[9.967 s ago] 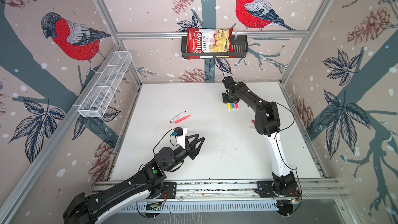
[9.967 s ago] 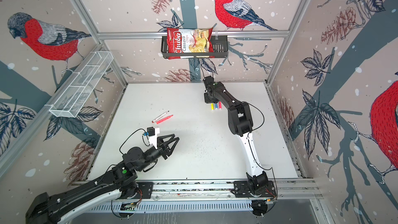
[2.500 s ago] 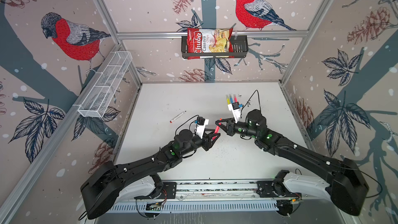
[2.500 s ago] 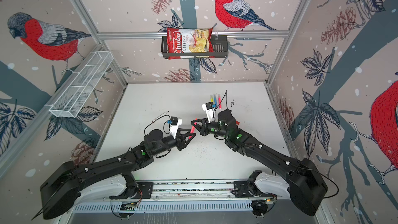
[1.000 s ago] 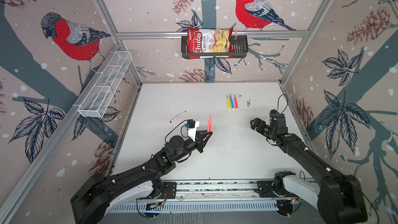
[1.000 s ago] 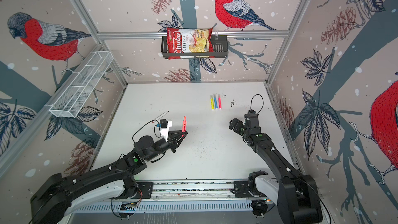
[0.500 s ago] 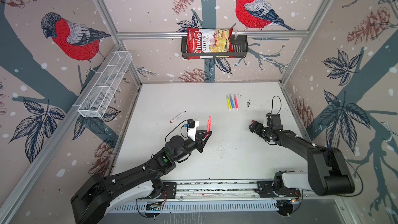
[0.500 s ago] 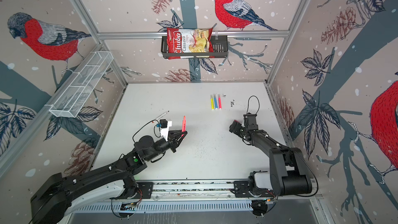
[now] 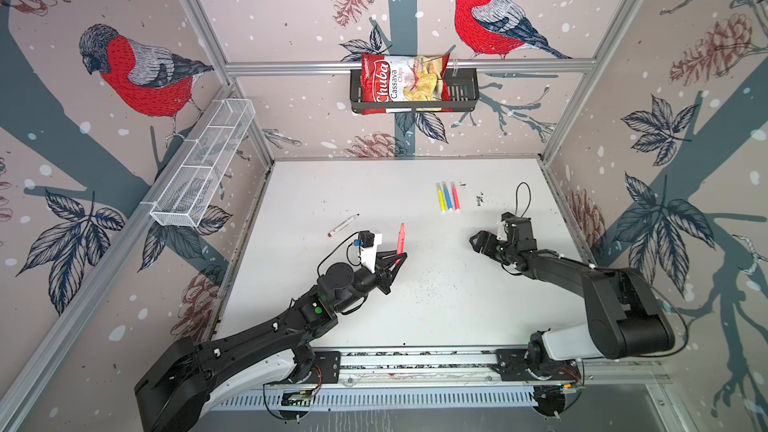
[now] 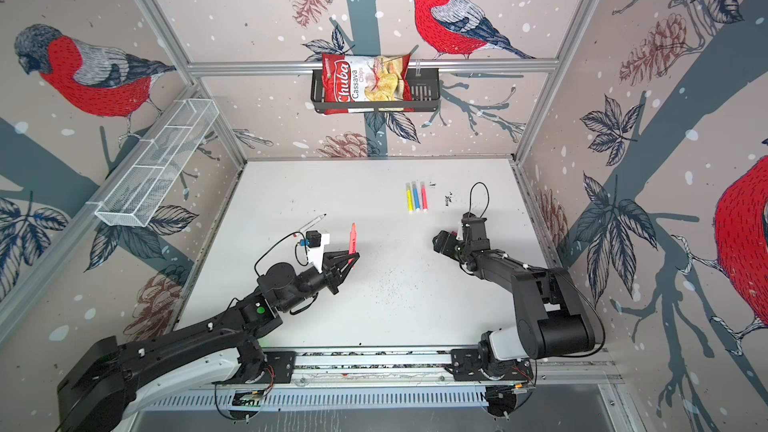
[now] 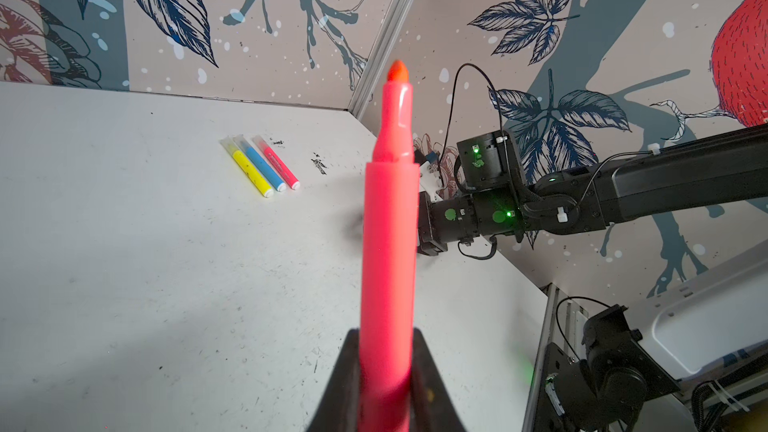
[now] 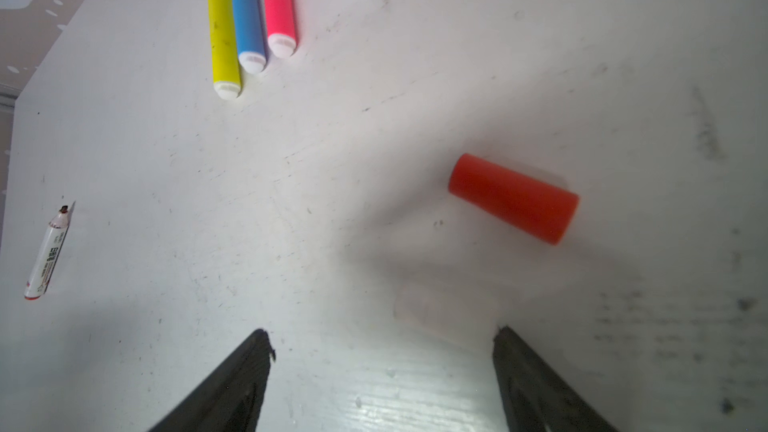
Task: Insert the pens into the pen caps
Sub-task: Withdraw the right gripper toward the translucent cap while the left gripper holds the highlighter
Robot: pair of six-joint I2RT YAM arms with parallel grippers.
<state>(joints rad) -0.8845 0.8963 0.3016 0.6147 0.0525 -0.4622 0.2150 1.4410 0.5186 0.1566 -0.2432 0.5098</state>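
We see a white table (image 9: 374,184) boxed in by walls w/ bird wallpaper. A black basket (image 9: 465,93) on the far wall holds a chips bag (image 9: 401,83), and a wire basket (image 9: 203,168) hangs on the left wall. Left of centre, the left gripper (image 9: 400,257) is clamped tight on the lower end of a pink pen (image 9: 401,238). That pen stands nearly upright above the table w/ its bare tip up. Just beyond it, further left, a white pen (image 9: 343,225) w/ a red tip lies flat and well apart from the rest. Far and right of centre, 3 pens lie side by side and touching: yellow pen (image 9: 440,197), blue pen (image 9: 447,197) and second pink pen (image 9: 455,196). They carry clear caps (image 11: 227,144) on their far ends. On the right, the right gripper (image 12: 382,336) hangs low over the table, fingers (image 12: 249,367) spread wide and gripping nothing. In the right wrist view a red cap (image 12: 513,198) lies on its side on the table, just ahead of those fingers and apart from them. The 3-pen row sits farther off.
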